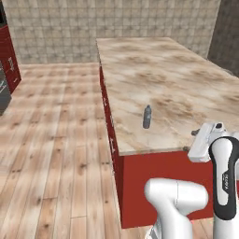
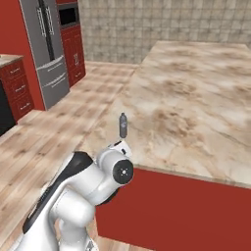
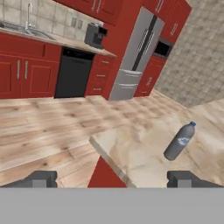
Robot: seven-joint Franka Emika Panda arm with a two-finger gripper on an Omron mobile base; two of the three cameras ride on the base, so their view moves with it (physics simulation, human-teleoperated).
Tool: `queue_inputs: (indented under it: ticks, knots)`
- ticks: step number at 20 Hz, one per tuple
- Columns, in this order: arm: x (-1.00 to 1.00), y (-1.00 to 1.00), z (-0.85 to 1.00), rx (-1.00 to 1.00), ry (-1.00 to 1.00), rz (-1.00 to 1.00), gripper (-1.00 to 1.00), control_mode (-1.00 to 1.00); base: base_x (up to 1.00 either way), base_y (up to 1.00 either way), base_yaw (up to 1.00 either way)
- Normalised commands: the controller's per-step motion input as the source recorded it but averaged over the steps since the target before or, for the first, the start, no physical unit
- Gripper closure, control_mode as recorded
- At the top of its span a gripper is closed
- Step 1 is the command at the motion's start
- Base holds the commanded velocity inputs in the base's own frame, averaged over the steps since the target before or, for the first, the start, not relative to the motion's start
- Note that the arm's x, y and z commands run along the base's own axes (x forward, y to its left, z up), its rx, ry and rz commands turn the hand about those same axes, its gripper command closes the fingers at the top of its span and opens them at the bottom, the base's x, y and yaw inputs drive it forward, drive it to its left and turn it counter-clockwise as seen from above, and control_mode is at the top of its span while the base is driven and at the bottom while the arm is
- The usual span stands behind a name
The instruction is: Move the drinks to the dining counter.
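Observation:
A clear plastic water bottle stands upright on the dining counter, near its front left corner. My gripper hovers over the counter's front edge, to the right of the bottle and well apart from it. The hand view has the bottle leaning at right on the marbled slab. There my gripper is open, with nothing between its two dark fingertips.
Wood floor runs left of the island's red base. Across it stand a steel fridge, a black dishwasher, red cabinets and a coffee machine. A tiled wall closes the back.

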Motion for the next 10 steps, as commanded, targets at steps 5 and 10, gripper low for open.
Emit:
queue_inputs:
  ticks: [5,10]
  knots:
    - [0.0,0.0,0.0,0.0,0.0,0.0,-1.0,1.0,-0.7,0.0,0.24]
    - [0.0,0.0,0.0,0.0,0.0,0.0,-1.0,1.0,-0.06,0.0,0.85]
